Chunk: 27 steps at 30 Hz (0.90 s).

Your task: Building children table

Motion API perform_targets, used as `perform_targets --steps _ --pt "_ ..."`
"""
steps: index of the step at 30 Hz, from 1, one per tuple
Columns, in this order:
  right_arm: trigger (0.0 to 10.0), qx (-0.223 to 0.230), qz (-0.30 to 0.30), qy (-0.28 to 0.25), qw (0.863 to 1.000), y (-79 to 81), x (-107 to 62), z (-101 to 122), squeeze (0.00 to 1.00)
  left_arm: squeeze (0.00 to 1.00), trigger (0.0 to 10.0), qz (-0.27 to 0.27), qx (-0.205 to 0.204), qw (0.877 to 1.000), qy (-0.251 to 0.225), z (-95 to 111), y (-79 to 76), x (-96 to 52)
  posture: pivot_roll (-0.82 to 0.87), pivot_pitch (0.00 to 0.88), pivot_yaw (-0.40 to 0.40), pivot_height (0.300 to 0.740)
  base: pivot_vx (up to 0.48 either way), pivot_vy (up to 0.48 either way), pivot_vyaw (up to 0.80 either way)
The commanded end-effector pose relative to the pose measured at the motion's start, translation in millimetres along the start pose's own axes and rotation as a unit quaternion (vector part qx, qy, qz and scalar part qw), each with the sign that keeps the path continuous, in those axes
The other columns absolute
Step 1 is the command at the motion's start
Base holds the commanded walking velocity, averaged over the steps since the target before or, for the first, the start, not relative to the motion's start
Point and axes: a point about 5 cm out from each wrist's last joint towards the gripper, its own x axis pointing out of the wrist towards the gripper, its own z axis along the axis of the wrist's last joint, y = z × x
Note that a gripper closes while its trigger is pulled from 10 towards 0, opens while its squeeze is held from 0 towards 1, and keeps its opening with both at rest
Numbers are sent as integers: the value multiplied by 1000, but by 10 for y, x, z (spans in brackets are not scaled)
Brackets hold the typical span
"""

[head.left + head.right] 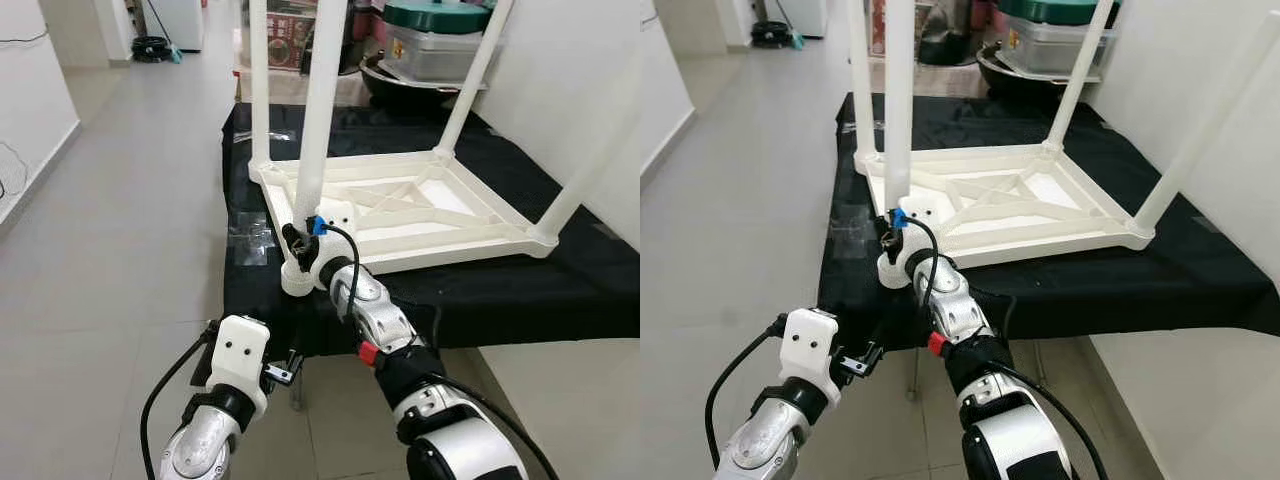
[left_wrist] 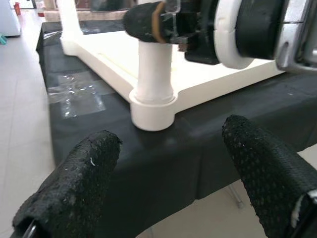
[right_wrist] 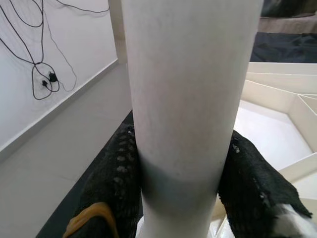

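Observation:
A white children's table [image 1: 420, 215] lies upside down on a black-covered bench [image 1: 560, 280], with several legs pointing up. My right gripper [image 1: 300, 238] is shut on the near-left leg [image 1: 318, 110] just above its corner socket [image 1: 297, 280]. In the right wrist view, black fingers [image 3: 116, 168] press both sides of the leg [image 3: 188, 99]. My left gripper [image 2: 168, 148] is open, low in front of the bench edge, facing that socket [image 2: 152, 106] with nothing between its fingers [image 2: 74, 178].
A green-lidded box [image 1: 440, 40] and a dark bowl [image 1: 400, 85] stand behind the bench. A white wall [image 1: 600, 60] runs along the right. Open tiled floor [image 1: 120, 200] lies to the left. A clear tape patch [image 1: 250, 240] sits on the cloth.

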Motion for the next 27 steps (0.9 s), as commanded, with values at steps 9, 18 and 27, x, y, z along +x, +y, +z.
perform_targets --steps 9,18,27 --pt "0 -38 -218 49 974 -1142 -389 -151 0 0 10000 -6 5 1000 6 11 -6 -18 59 91 -108 740 0 0 0" --pt "0 -10 -368 30 929 -1692 -798 -172 0 0 10000 -11 7 1000 11 3 -14 -23 56 91 -105 740 0 0 0" --pt "0 -7 -552 62 832 -2149 -1277 -248 0 0 10000 -17 9 1000 14 -12 -23 -29 57 81 -98 740 0 0 0"
